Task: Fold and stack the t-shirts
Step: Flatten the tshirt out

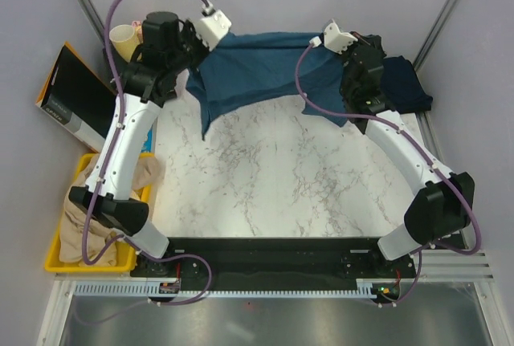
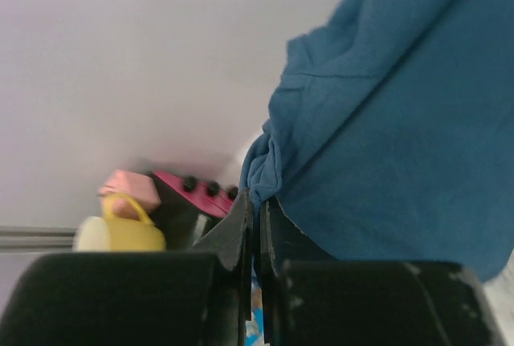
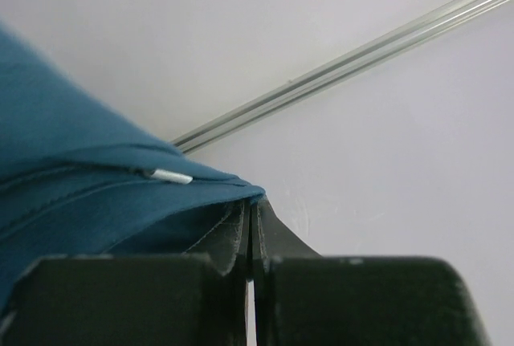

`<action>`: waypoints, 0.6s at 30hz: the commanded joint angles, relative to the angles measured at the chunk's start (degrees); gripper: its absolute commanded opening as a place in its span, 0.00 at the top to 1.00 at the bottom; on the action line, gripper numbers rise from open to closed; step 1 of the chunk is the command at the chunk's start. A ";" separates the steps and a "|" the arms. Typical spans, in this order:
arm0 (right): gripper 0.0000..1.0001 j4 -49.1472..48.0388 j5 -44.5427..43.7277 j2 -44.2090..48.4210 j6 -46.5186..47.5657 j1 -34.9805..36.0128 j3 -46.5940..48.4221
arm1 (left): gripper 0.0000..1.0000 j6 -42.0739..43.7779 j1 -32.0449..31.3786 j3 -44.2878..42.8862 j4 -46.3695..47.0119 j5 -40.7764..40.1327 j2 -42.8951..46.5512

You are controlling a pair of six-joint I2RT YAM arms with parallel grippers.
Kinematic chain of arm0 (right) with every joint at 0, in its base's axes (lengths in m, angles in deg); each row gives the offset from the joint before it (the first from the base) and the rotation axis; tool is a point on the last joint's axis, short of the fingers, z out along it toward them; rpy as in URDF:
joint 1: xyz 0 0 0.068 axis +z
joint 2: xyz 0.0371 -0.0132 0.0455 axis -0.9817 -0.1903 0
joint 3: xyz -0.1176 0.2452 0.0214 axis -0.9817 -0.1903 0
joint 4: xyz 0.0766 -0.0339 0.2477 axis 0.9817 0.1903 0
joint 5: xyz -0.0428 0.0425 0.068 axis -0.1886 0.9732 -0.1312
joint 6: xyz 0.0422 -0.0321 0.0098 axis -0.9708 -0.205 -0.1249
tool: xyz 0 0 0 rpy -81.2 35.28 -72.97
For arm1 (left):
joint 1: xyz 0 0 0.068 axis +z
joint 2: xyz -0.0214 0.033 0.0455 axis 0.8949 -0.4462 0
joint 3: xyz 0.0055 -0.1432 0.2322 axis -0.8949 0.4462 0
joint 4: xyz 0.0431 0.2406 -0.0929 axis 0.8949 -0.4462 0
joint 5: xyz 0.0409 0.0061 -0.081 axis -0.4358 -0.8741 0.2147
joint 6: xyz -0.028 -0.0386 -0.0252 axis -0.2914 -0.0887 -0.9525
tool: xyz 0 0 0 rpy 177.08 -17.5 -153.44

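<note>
The steel-blue t-shirt hangs spread along the far side, unfolded. The navy t-shirt sits folded far right. Left gripper and right gripper each clamp the blue one's edge; folding it and stacking look barely begun.

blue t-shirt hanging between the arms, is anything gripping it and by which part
The left tool is shut on a bunched edge of the steel-blue cloth t-shirt at its left end; the right tool pinches a stitched hem at its right end.
</note>
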 commanded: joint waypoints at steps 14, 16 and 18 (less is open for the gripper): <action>1.00 0.20 5.23 -1.22 -2.60 -7.99 -1.87 | 0.98 10.22 6.99 1.85 -10.98 10.88 0.76; 1.00 -2.95 5.24 -3.93 -1.90 -8.16 -1.43 | 0.98 11.02 7.07 -0.54 -9.67 9.39 -2.93; 1.00 -9.25 5.32 -6.31 -0.66 -8.69 -0.64 | 0.98 10.94 7.25 -2.92 -2.65 3.25 -6.79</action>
